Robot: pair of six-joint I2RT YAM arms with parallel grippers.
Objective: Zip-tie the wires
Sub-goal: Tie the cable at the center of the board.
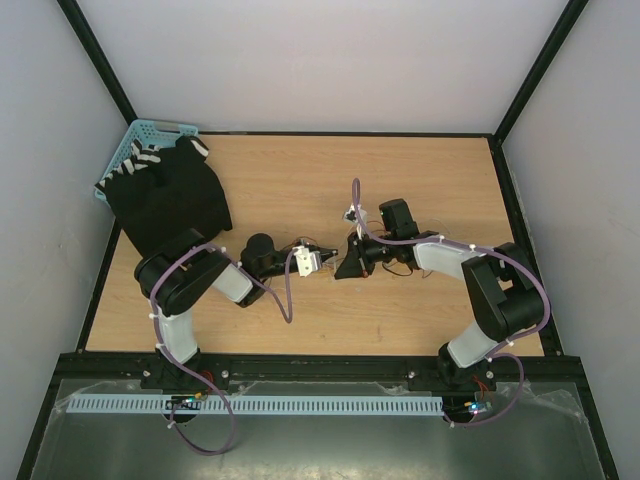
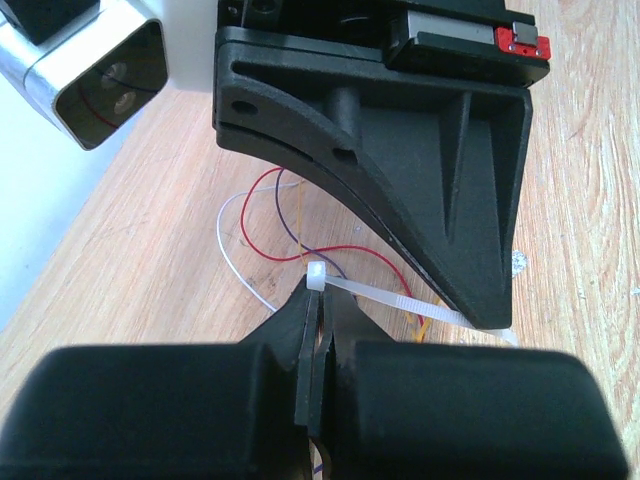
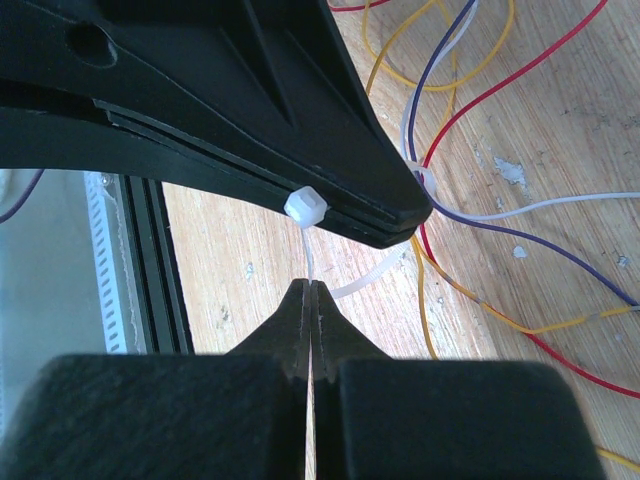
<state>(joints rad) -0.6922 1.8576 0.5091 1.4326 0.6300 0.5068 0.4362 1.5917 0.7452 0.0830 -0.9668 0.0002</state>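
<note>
The zip tie [image 3: 305, 207] is stretching between both claws mid-table: head pinched in the left gripper's [image 2: 318, 300] closed tips, strip running across into the right gripper [image 3: 310, 295], clamped tight too. The wires [image 3: 500, 214] are sprawling just beneath; whether they're inside the loop, can't tell.

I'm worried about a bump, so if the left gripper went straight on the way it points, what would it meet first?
Probably the right gripper, which crosses just ahead of the left gripper; both pinch the zip tie. Depth is unclear, but the gap looks small.
</note>
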